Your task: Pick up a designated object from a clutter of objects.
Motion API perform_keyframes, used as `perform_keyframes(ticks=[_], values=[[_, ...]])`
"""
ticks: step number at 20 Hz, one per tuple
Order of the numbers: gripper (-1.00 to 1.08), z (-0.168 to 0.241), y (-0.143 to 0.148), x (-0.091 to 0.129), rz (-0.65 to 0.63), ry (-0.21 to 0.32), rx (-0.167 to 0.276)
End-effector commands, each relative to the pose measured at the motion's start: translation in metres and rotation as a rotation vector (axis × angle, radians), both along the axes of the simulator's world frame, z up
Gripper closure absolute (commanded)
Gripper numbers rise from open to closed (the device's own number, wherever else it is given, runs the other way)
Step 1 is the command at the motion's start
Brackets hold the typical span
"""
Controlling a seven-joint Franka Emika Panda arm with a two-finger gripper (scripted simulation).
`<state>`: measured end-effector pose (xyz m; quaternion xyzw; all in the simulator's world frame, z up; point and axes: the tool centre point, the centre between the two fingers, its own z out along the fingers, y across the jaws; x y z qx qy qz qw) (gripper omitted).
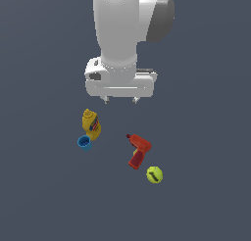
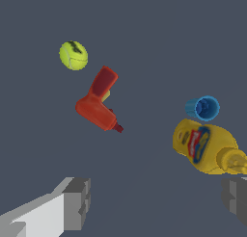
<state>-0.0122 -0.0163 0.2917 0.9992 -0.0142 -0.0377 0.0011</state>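
In the exterior view the gripper (image 1: 120, 100) is hanging high above the counter (image 1: 44, 196), holding nothing. The blue cup (image 1: 84, 143) is sitting against the yellow bottle (image 1: 91, 124), towards that view's left.

In the wrist view the jaws are standing wide. To grasp cleanly, I judge they should be descending centred over the cup, clearing the bottle.

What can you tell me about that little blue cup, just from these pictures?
The blue cup is small, round and short, bright blue all over with a smooth, plastic-like look. In the wrist view its open mouth shows a darker hollow inside, seemingly empty. It sits on the dark floor right against the yellow bottle, which looms larger beside it. The gripper hangs open above, not touching it.
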Motion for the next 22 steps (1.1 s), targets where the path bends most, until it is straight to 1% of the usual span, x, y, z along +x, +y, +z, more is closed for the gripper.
perform_keyframes(ticks=[1,9,13,18,22], values=[[-0.92,0.000,0.000,0.000,0.000,0.000,0.000],[-0.92,0.001,0.008,0.002,0.022,-0.013,0.025],[-0.92,0.002,0.010,0.002,0.028,-0.014,0.026],[-0.92,-0.006,0.002,0.006,0.001,-0.016,0.027],[-0.92,-0.022,-0.011,0.014,-0.049,-0.021,0.030]])
